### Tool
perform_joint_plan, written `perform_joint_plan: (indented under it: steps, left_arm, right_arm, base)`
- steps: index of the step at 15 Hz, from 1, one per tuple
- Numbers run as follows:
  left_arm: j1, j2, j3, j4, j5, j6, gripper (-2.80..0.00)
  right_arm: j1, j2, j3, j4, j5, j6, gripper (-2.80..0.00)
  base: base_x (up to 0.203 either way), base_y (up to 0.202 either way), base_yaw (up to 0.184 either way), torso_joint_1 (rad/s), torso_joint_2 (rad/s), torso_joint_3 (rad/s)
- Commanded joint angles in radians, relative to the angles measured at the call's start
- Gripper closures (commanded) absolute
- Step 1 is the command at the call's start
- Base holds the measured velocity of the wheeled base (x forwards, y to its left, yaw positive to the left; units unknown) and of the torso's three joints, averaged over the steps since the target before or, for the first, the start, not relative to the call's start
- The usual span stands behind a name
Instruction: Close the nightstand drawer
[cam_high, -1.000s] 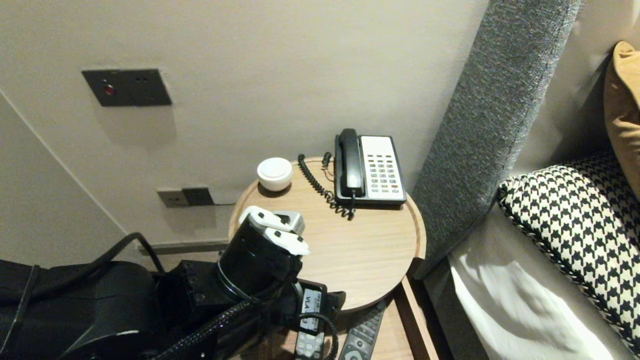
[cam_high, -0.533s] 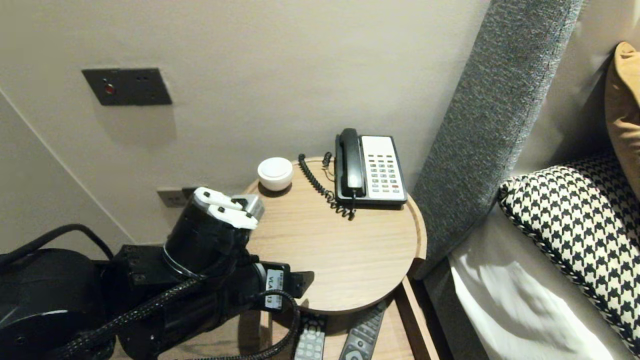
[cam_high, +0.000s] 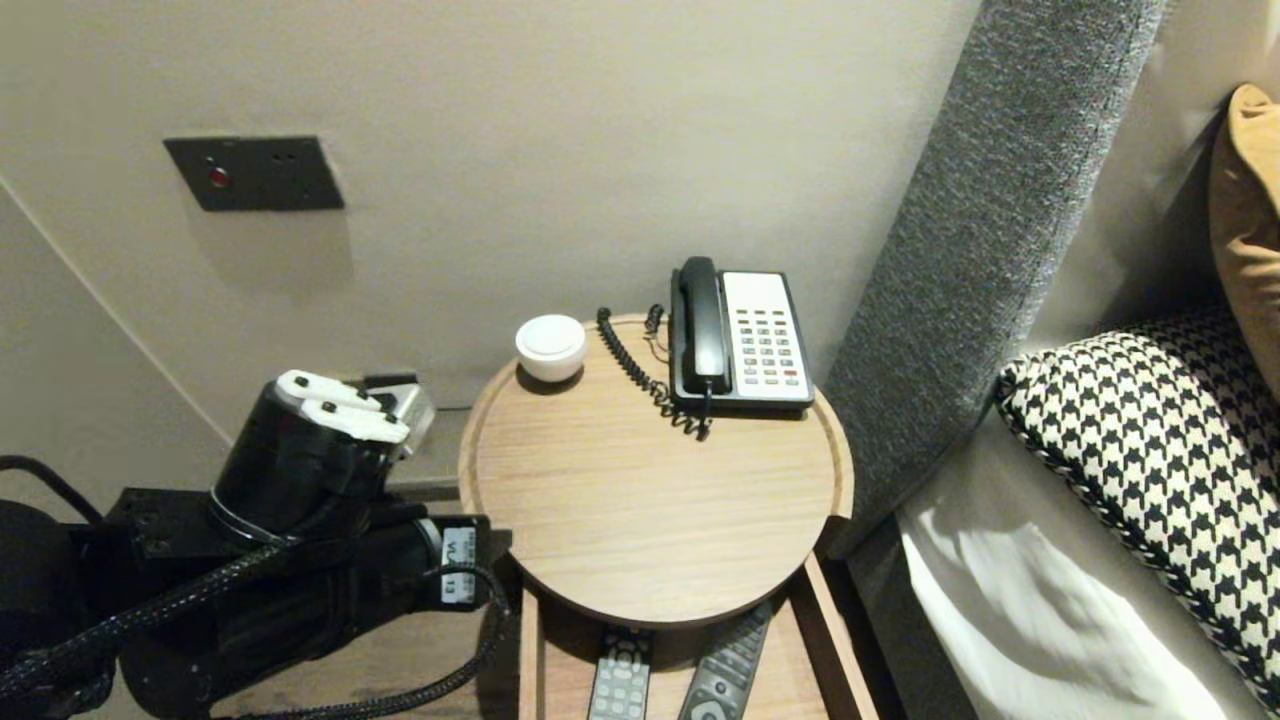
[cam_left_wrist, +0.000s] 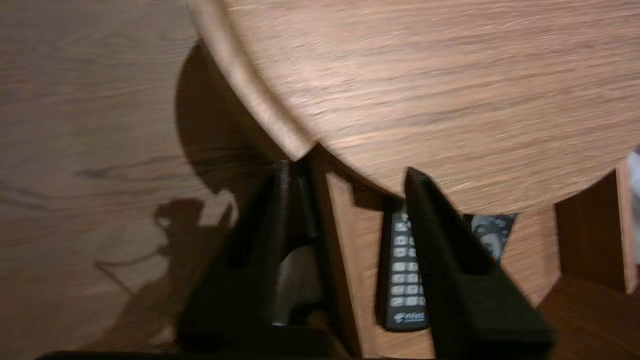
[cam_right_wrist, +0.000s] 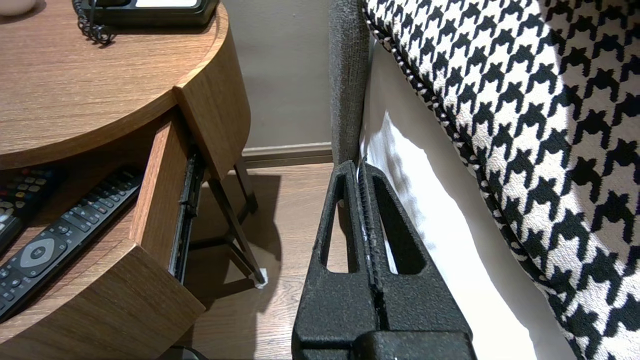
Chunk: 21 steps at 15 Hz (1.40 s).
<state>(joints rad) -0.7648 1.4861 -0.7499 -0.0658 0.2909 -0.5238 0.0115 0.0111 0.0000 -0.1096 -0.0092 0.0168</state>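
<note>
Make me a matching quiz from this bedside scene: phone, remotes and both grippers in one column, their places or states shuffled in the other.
1 phone
2 remotes
3 left gripper
4 right gripper

A shut, beside the bed
B in the open drawer
C rear of the table
D open, left of the table

Pairs: 1-C, 2-B, 3-D, 4-A

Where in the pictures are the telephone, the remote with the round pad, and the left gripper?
telephone (cam_high: 740, 345): head view, on its white keypad panel.
remote with the round pad (cam_right_wrist: 70, 230): right wrist view, on the button rows at mid-body.
left gripper (cam_left_wrist: 347, 170): left wrist view, midway between its two fingertips.
</note>
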Motion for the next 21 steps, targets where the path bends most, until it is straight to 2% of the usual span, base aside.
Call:
perform_joint_plan:
  steps: [1, 6, 8, 9, 11, 14, 15, 19, 21]
  left_arm:
    - [0.047, -0.047, 0.027, 0.012, 0.002, -0.002, 0.00]
    - [0.059, -0.133, 0.047, 0.119, -0.003, -0.003, 0.00]
    - [0.058, -0.174, 0.042, 0.250, -0.032, 0.000, 0.00]
    - [0.057, -0.190, 0.042, 0.345, -0.075, 0.000, 0.00]
    - [0.056, -0.239, 0.048, 0.514, -0.207, 0.001, 0.00]
    - [0.028, -0.233, 0.053, 0.779, -0.271, 0.042, 0.00]
    - [0.019, -0.210, 0.052, 0.820, -0.328, 0.069, 0.00]
    - [-0.077, -0.101, 0.025, 0.825, -0.346, 0.069, 0.00]
    - [-0.125, -0.027, -0.011, 0.815, -0.349, 0.042, 0.00]
  right_arm:
    - [0.001, 0.000, 0.040, -0.001, 0.000, 0.000, 0.00]
    - [0.001, 0.000, 0.040, -0.001, 0.000, 0.000, 0.00]
    - [0.001, 0.000, 0.040, -0.001, 0.000, 0.000, 0.00]
    - [0.001, 0.000, 0.040, -0.001, 0.000, 0.000, 0.00]
    - [0.001, 0.000, 0.040, -0.001, 0.000, 0.000, 0.00]
    - [0.001, 0.000, 0.040, -0.001, 0.000, 0.000, 0.00]
    - [0.001, 0.000, 0.040, -0.001, 0.000, 0.000, 0.00]
    - [0.001, 0.000, 0.040, -0.001, -0.001, 0.000, 0.00]
    - [0.001, 0.000, 0.040, -0.001, -0.002, 0.000, 0.00]
  base:
    - [0.000, 0.000, 0.000, 0.000, 0.00, 0.000]
    - [0.000, 0.000, 0.000, 0.000, 0.00, 0.000]
    - [0.000, 0.000, 0.000, 0.000, 0.00, 0.000]
    - [0.000, 0.000, 0.000, 0.000, 0.00, 0.000]
    - [0.000, 0.000, 0.000, 0.000, 0.00, 0.000]
    - [0.000, 0.000, 0.000, 0.000, 0.00, 0.000]
    - [0.000, 0.000, 0.000, 0.000, 0.00, 0.000]
    - [0.000, 0.000, 0.000, 0.000, 0.00, 0.000]
    - [0.000, 0.000, 0.000, 0.000, 0.00, 0.000]
